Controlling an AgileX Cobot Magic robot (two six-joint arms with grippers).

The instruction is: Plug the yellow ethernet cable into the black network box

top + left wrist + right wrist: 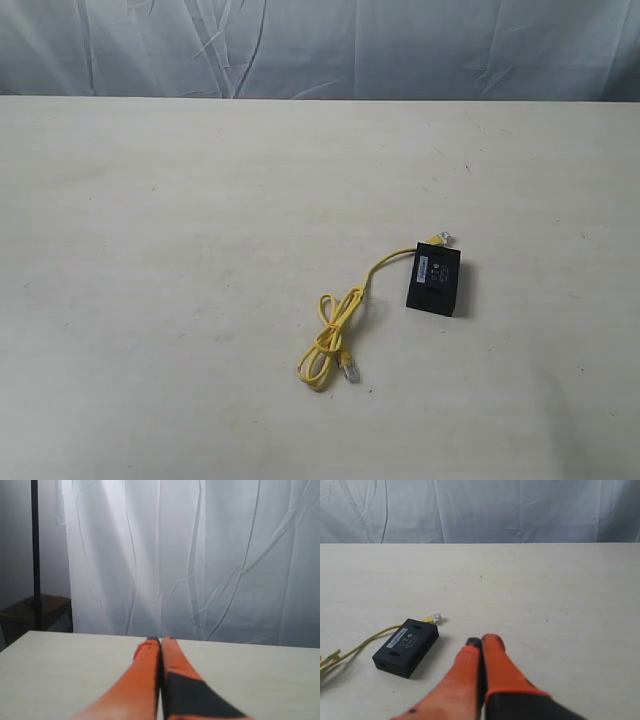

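The black network box lies flat on the pale table, right of centre, label up; the right wrist view shows the box too. The yellow ethernet cable runs from behind the box down into a loose loop. One clear plug rests at the box's far corner, the other plug lies free near the loop. Neither gripper appears in the exterior view. My right gripper is shut and empty, a short way from the box. My left gripper is shut, over bare table.
The pale table ends at a far edge before a wrinkled white curtain. A dark pole and a brown box stand beyond the table in the left wrist view.
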